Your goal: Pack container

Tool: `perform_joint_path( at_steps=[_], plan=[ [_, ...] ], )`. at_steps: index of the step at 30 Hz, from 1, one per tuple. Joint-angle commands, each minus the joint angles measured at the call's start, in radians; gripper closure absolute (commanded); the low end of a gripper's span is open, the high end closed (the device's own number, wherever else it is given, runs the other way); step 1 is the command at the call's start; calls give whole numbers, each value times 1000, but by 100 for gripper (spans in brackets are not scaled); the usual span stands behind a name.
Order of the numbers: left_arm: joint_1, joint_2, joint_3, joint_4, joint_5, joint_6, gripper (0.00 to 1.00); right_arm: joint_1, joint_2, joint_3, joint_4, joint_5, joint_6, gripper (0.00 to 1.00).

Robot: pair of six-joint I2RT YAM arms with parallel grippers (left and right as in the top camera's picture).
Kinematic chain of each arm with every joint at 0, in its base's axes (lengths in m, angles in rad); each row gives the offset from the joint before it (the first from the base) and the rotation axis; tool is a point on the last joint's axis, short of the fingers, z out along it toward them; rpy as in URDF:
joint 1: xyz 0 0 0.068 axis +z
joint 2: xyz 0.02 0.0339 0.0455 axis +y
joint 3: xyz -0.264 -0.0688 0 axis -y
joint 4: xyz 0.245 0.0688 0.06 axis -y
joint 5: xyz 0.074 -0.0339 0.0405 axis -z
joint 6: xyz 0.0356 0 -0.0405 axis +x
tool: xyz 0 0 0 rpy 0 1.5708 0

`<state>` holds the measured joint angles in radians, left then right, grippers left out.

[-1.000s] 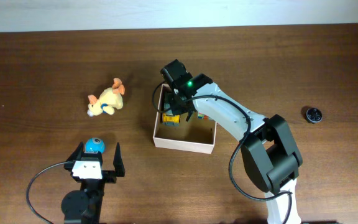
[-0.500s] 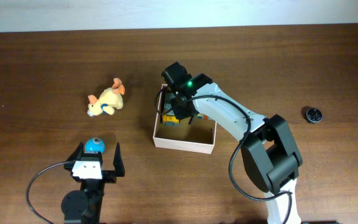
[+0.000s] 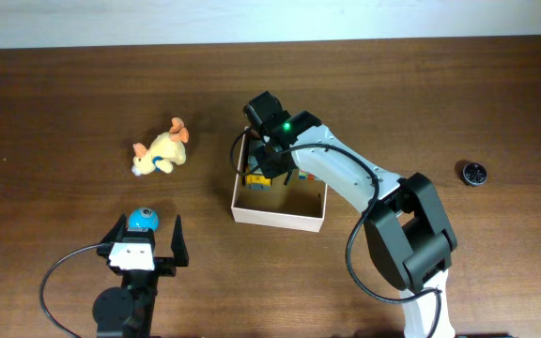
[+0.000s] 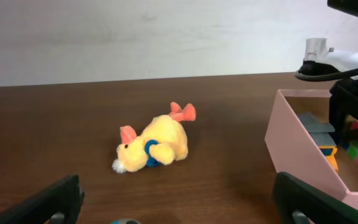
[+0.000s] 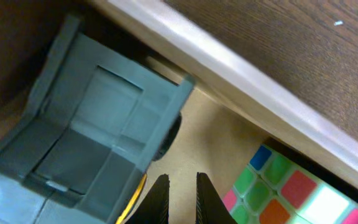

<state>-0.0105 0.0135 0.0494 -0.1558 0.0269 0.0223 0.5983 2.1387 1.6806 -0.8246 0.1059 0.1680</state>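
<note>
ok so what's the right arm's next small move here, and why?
Probably keep the right gripper low in the container and nudge the grey toy into place. Its fingers are shut with nothing visible between them, low over the grey toy and the colour cube already inside, while the plush duck lies outside on the table, unpacked.

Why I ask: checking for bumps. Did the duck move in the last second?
No. The duck lies at the same spot left of the container.

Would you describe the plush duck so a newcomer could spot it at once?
Start at the white container mid-table and look left. The duck lies alone there, yellow with orange feet, unlike the round blue toy nearer the front.
</note>
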Motion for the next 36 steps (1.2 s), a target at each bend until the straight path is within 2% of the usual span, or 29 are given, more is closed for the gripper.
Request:
perform_joint_path(
  at_steps=[1, 27, 36],
  plan=[
    [5, -8, -7, 3, 4, 16, 1, 5, 13, 12, 10, -26, -41, 89],
    [5, -8, -7, 3, 4, 16, 1, 5, 13, 12, 35, -72, -217, 88],
    [5, -8, -7, 3, 4, 16, 1, 5, 13, 12, 37, -72, -276, 85]
  ],
)
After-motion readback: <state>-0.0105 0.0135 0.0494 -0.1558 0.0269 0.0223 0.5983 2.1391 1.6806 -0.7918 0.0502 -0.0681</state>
